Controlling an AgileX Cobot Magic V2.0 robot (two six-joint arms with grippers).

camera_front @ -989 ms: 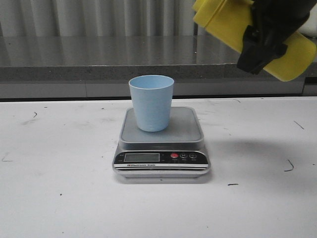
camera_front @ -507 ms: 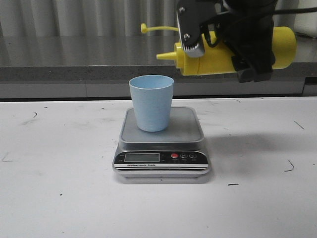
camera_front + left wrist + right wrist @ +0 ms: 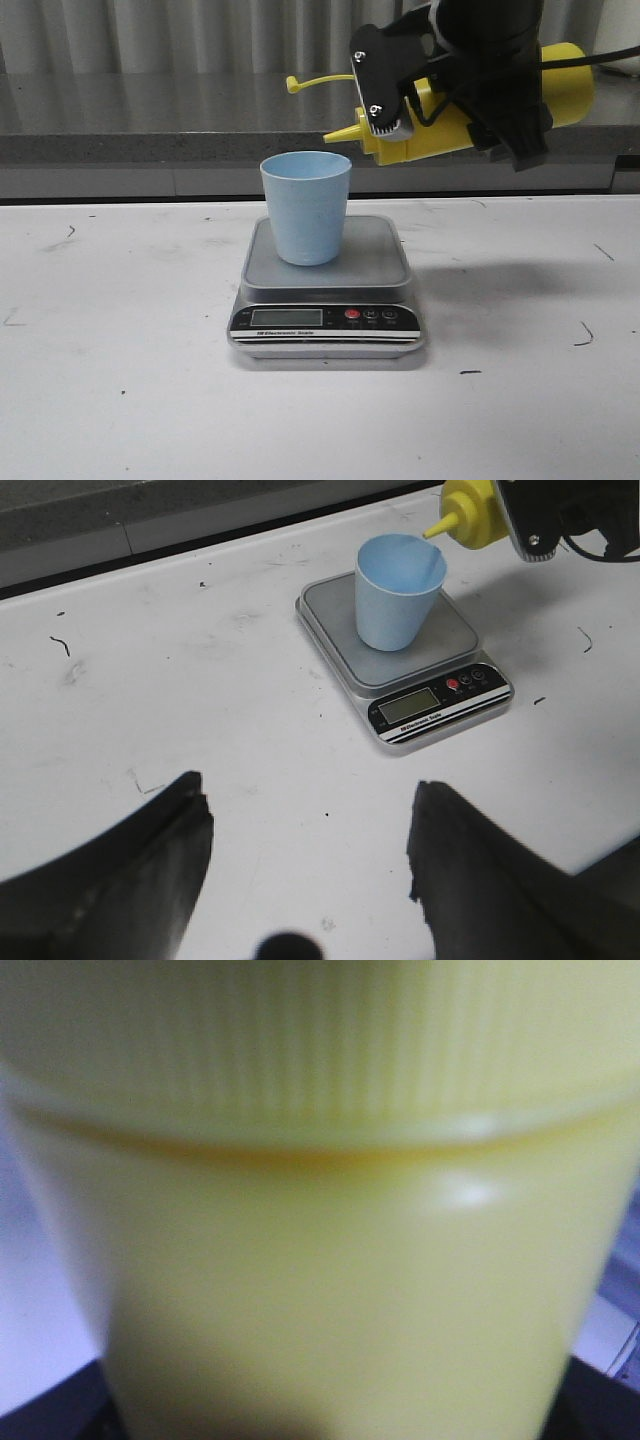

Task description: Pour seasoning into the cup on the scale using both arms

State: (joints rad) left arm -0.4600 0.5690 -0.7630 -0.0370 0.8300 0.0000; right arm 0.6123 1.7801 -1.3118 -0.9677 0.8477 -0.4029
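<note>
The light-blue cup (image 3: 306,210) stands upright on the silver scale (image 3: 378,258). My right gripper (image 3: 472,98) is shut on the yellow seasoning bottle (image 3: 445,128) and holds it nearly level above and to the right of the cup. The nozzle tip (image 3: 331,135) points left and slightly down, just above the cup's right rim. No stream shows. In the right wrist view the bottle (image 3: 320,1260) and its ribbed cap fill the picture. My left gripper (image 3: 310,825) is open and empty over the bare table, well short of the scale (image 3: 432,698) and cup (image 3: 398,590).
The nozzle's small cap hangs on a thin yellow strap (image 3: 320,80) to the left of the bottle. A grey counter ledge (image 3: 150,150) runs behind the white table (image 3: 120,380). The scale's black panel with its display (image 3: 286,317) faces me.
The right gripper swung the bottle from a base-down slant at the upper right to nearly level, then dipped the nozzle lower toward the cup's rim. Cup and scale have not moved.
</note>
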